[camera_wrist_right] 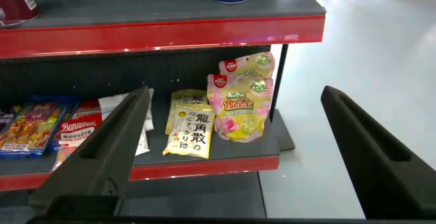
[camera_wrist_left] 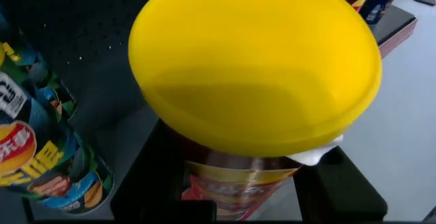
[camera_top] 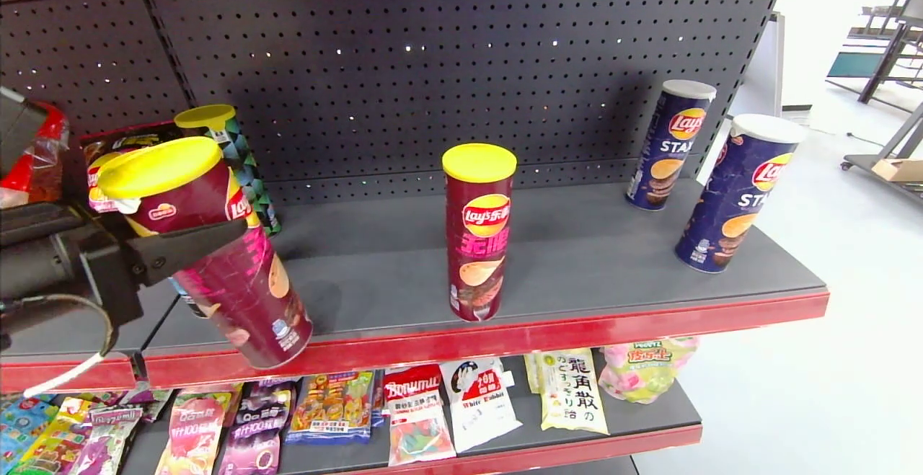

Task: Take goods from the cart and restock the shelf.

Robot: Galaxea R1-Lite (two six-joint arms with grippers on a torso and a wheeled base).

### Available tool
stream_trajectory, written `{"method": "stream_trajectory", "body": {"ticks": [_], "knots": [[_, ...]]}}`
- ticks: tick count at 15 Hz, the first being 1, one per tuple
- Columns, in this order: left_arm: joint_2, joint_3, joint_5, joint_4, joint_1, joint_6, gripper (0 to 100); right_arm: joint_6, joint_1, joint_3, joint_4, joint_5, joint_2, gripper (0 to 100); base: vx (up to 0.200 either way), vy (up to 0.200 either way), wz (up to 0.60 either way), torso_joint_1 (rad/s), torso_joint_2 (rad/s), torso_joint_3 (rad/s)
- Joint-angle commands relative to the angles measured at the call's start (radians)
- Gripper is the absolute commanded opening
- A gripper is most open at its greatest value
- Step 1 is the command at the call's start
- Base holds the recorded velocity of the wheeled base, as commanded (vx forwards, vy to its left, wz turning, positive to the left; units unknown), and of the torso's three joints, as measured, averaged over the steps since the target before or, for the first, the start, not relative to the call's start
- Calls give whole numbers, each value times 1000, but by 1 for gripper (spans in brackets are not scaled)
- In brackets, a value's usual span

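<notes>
My left gripper (camera_top: 202, 241) is shut on a maroon chips can (camera_top: 231, 273) with a yellow lid (camera_wrist_left: 255, 60). The can is tilted, its base hanging over the red front edge at the left end of the grey shelf (camera_top: 577, 259). A second maroon can (camera_top: 479, 233) stands upright mid-shelf. My right gripper (camera_wrist_right: 238, 149) is open with nothing between its fingers, in front of the lower shelf (camera_wrist_right: 204, 169) below the shelf's right end.
A green patterned can (camera_top: 227, 154) stands just behind the held can, by red snack bags (camera_top: 43, 158). Two navy cans (camera_top: 669, 145) (camera_top: 735, 194) stand at the shelf's right end. Snack bags (camera_top: 418, 410) fill the lower shelf. Bare shelf lies between the cans.
</notes>
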Motion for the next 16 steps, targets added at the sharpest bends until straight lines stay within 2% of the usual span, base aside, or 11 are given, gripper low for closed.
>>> {"method": "stream_trajectory", "body": {"ticks": [1,3,4,6,8,10,14,16], "knots": [[140,-111,2,-2,-11,0,0,-1,0,0,-1,0,-1,100,0,0,0,0,0,0],[227,-197,2,-2,-12,0,0,-1,0,0,-1,0,-1,100,0,0,0,0,0,0],[242,-206,2,-2,-12,2,0,-1,0,0,-1,0,-1,100,0,0,0,0,0,0],[350,-269,1,-47,-43,0,0,-1,0,0,-1,0,-1,100,0,0,0,0,0,0],[454,-329,-1,-136,-97,0,0,-1,0,0,-1,0,-1,100,0,0,0,0,0,0],[532,-373,-7,-169,-131,0,0,-1,0,0,-1,0,-1,100,0,0,0,0,0,0],[652,-478,-7,-209,-154,-1,0,-1,0,0,-1,0,-1,100,0,0,0,0,0,0],[727,-559,-7,-232,-166,2,0,-1,0,0,-1,0,-1,100,0,0,0,0,0,0]]}}
